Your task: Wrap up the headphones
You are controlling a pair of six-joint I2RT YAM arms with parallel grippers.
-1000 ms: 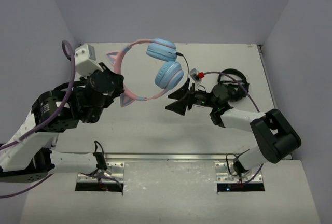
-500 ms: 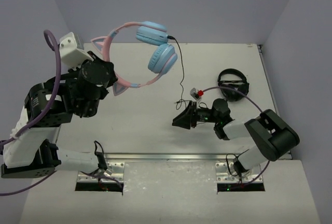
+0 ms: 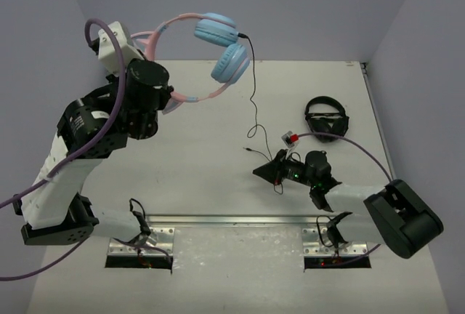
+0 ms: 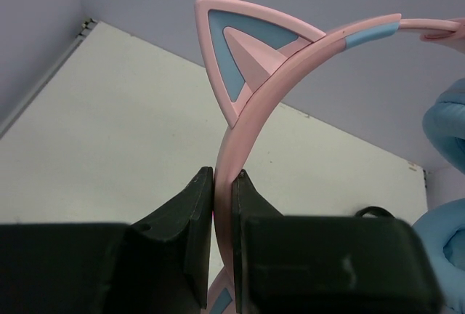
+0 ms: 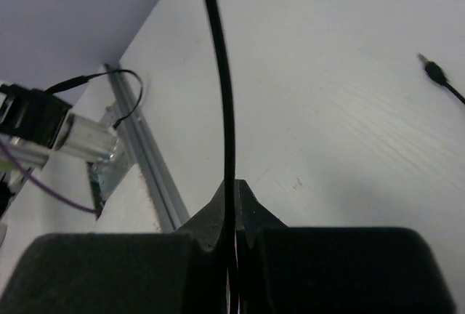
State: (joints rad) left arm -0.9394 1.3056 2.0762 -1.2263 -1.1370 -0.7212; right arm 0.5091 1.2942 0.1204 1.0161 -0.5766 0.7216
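Up above the counter (image 3: 196, 168), left gripper (image 4: 223, 177) clamps the headphones (image 3: 218, 52) by the pink headband, right gripper (image 5: 232, 187) pinches the cable (image 5: 222, 74) low down. No loops wound yet, so basically all wrapping's left.

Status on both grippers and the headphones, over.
Left gripper shut on pink cat-ear headphones by headband, aloft. Right gripper shut on their thin black cable. All-black headphones apart.

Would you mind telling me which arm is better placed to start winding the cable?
Probably right: the right gripper pinches the black cable, while the left gripper holds the pink headband aloft.
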